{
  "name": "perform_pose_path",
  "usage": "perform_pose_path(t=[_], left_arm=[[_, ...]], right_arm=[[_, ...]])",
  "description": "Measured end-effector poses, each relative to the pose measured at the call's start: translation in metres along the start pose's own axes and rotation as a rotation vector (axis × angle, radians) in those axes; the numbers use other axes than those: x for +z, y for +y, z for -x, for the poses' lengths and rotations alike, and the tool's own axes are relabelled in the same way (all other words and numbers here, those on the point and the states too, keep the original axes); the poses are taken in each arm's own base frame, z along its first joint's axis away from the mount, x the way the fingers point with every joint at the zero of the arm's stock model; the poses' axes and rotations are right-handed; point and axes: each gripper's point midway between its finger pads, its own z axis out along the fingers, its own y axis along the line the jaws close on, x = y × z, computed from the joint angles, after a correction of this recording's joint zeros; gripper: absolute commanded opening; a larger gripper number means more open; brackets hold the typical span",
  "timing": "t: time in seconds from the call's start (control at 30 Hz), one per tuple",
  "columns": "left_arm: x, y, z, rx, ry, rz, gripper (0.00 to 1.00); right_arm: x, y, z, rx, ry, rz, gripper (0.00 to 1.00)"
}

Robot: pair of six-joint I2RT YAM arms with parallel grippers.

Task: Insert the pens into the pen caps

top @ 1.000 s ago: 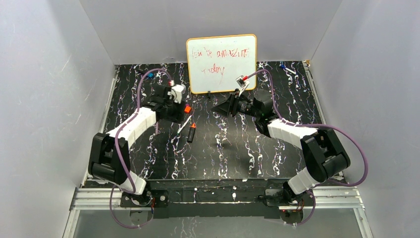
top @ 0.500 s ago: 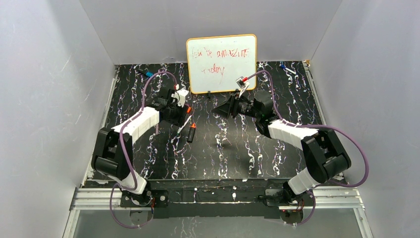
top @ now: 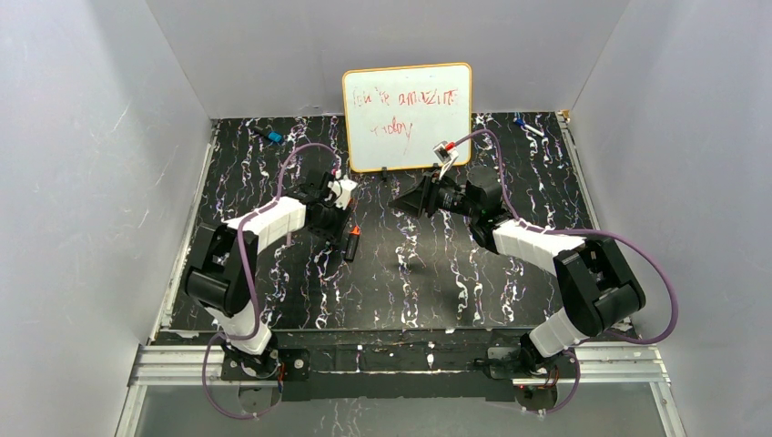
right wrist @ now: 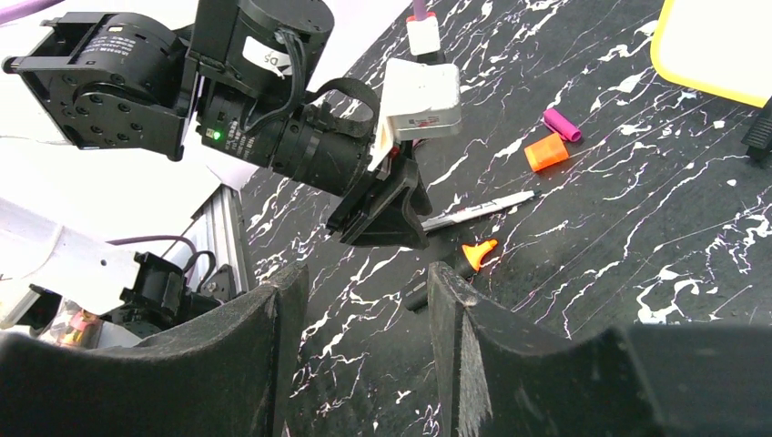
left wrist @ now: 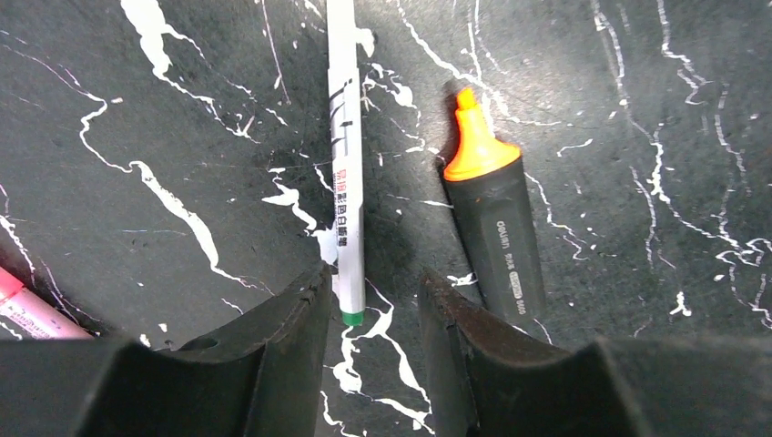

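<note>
- Jaws on the left gripper (left wrist: 371, 278) sit partly open. They straddle the green end of the white pen (left wrist: 344, 137) without pinching it, and there's a gap on the side toward the black marker (left wrist: 496, 232).
- White pen lies just beside that marker, not touching.
- Right wrist view catches the orange cap (right wrist: 546, 152) and pink cap (right wrist: 562, 125) near the marker. Left wrist view instead shows a pink pen (left wrist: 23, 309) to the left of the white one.
- Right gripper (right wrist: 364, 271): jaws apart, empty.
</note>
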Motion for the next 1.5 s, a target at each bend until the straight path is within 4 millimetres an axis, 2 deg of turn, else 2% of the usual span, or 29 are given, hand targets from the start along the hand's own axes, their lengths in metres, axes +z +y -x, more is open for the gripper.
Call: perform_pose_path(t=[0.1, 0.17, 0.3, 0.33, 0.73, 0.87, 1.0, 1.2, 1.4, 1.5], left_arm=[[0.006, 0.002, -0.006, -0.002, 0.029, 0.012, 0.36], [0.01, 0.004, -0.01, -0.005, 0.045, 0.017, 0.32], [0.012, 0.007, -0.01, -0.005, 0.051, 0.033, 0.03], [0.013, 0.007, -0.01, -0.005, 0.051, 0.035, 0.0], [0.01, 0.007, -0.004, -0.007, 0.057, 0.029, 0.0], [0.0, 0.009, 0.028, -0.005, -0.022, 0.038, 0.0], [-0.004, 0.003, 0.038, -0.019, -0.051, 0.008, 0.0], [-0.014, -0.019, 0.055, -0.055, -0.123, -0.092, 0.0], [-0.037, -0.042, 0.08, -0.074, -0.237, -0.202, 0.0], [-0.04, -0.053, 0.085, -0.088, -0.266, -0.266, 0.0]], right_arm=[[0.0, -0.001, -0.001, 0.003, 0.004, -0.003, 0.59], [0.0, -0.001, -0.001, 0.001, 0.005, -0.003, 0.59], [0.0, -0.001, -0.002, -0.002, 0.006, -0.004, 0.59], [-0.001, -0.001, -0.002, -0.003, 0.006, -0.004, 0.59], [-0.001, 0.0, 0.0, -0.018, 0.003, -0.003, 0.59], [-0.004, -0.004, -0.009, -0.004, 0.016, -0.015, 0.59], [-0.005, -0.005, -0.012, 0.001, 0.021, -0.019, 0.61], [-0.007, -0.028, -0.016, 0.156, -0.034, -0.147, 0.6], [0.003, -0.062, -0.048, 0.378, -0.063, -0.193, 0.61], [0.011, -0.074, -0.057, 0.454, -0.092, -0.174, 0.6]])
